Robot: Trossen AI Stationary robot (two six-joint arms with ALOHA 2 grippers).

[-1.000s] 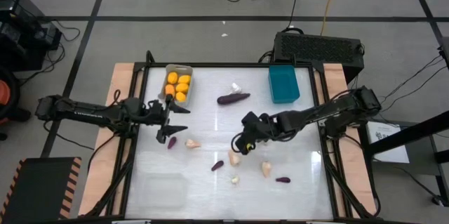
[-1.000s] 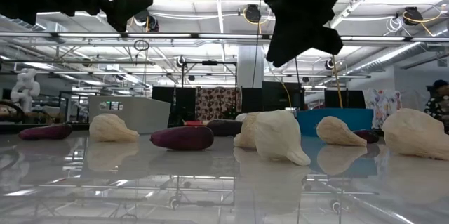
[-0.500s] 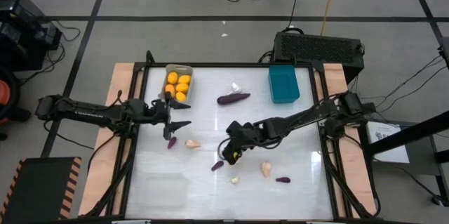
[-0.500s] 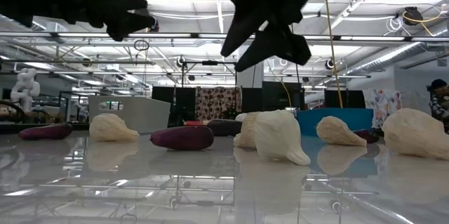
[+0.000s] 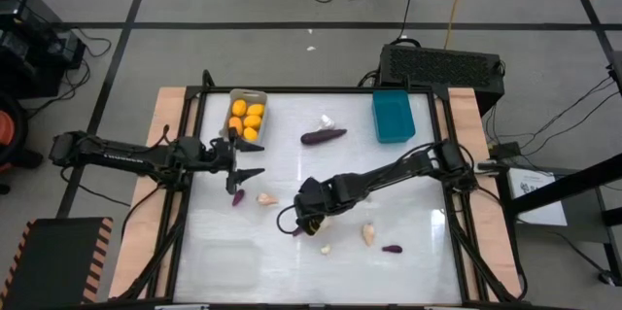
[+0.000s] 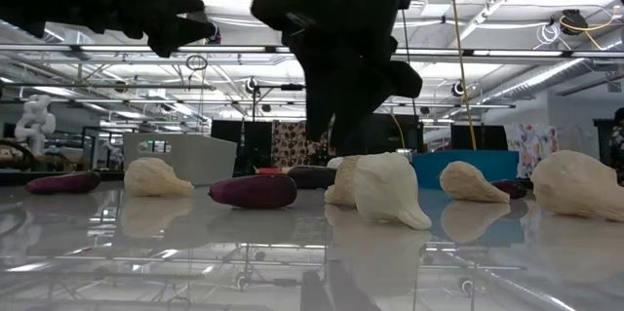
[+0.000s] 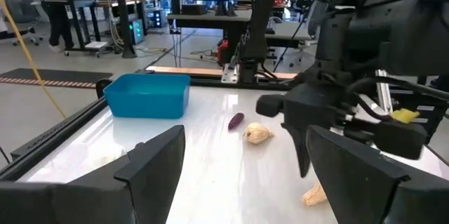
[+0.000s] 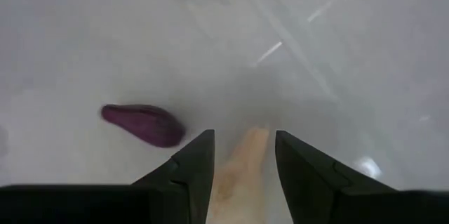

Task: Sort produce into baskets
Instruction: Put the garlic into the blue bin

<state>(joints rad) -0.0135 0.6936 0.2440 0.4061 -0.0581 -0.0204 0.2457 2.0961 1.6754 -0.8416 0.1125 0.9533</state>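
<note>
From above, the right gripper (image 5: 313,219) is hanging over mid-table produce, while the left gripper (image 5: 245,161) is waiting, fingers spread and empty, beside the grey basket (image 5: 247,116). At the right wrist, open fingers (image 8: 188,166) are straddling a garlic (image 8: 242,162) beside an eggplant (image 8: 144,123); next they likely need to lower, close, then carry it to a basket.

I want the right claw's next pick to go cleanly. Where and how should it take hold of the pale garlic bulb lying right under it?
Come straight down. The right claw is open, its fingers straddling the garlic bulb, which lies flat on the table. It is probably best pinched across its width. The purple eggplant lies clear to one side.
</note>
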